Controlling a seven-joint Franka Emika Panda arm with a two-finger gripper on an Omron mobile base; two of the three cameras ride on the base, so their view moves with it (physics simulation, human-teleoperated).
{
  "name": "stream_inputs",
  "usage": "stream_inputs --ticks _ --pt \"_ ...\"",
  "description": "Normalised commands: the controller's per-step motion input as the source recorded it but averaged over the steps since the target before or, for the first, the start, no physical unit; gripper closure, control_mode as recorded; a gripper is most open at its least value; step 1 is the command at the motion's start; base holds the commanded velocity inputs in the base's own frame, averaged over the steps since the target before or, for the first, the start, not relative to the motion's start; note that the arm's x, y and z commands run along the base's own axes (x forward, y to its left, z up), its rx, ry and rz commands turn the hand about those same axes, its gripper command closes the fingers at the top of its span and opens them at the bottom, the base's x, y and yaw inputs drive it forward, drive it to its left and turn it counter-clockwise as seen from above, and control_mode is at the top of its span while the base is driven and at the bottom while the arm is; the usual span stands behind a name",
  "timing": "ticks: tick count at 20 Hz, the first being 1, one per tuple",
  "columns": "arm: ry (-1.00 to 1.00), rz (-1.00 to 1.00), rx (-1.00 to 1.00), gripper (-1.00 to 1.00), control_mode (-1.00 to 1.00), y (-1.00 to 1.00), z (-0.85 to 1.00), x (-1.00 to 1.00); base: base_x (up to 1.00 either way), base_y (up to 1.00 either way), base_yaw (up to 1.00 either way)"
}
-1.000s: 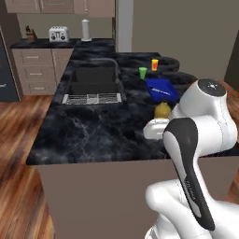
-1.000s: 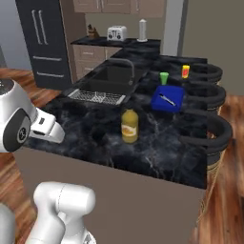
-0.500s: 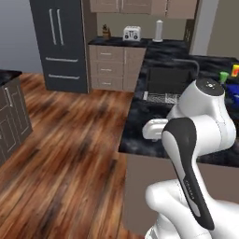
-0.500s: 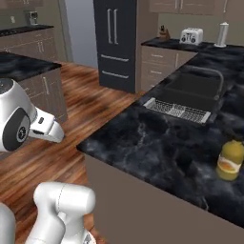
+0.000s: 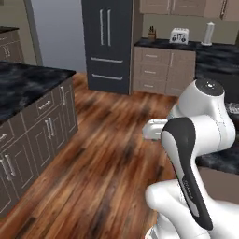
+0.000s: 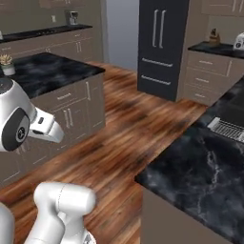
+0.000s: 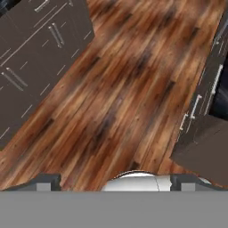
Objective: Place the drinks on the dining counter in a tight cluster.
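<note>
The arm is folded close to its base. The end effector (image 7: 114, 180) points down, its tips wide apart and empty, above the wooden floor (image 7: 120, 89).

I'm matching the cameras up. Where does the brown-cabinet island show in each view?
Left base view: island along the left edge, black marble top over drawers.
Right base view: island left of centre, below the far wall counter.
Hand view: island in the top-left corner, drawer fronts seen from above.
Shared landmark: the wood floor running beside it.
</note>
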Motion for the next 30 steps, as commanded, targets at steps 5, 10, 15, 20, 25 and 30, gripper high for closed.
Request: stream_inputs --ticks 5,10,15,20,25,30 --pt "0.0 0.0 0.0 -1.0 1.0 0.0 0.0 0.0 0.94 0.5 0.46" --pt "0.0 0.0 0.0 -1.0 1.0 0.0 0.0 0.0 1.0 0.0 0.05" --pt "0.0 0.0 0.0 -1.0 1.0 0.0 0.0 0.0 1.0 0.0 -0.03" --pt "0.0 0.0 0.0 -1.0 1.0 0.0 0.0 0.0 1.0 0.0 -0.14" --pt "0.0 0.0 0.0 -1.0 1.0 0.0 0.0 0.0 1.0 0.05 0.05" --pt "0.0 0.0 0.0 -1.0 1.0 0.0 0.0 0.0 0.83 -0.02 0.72"
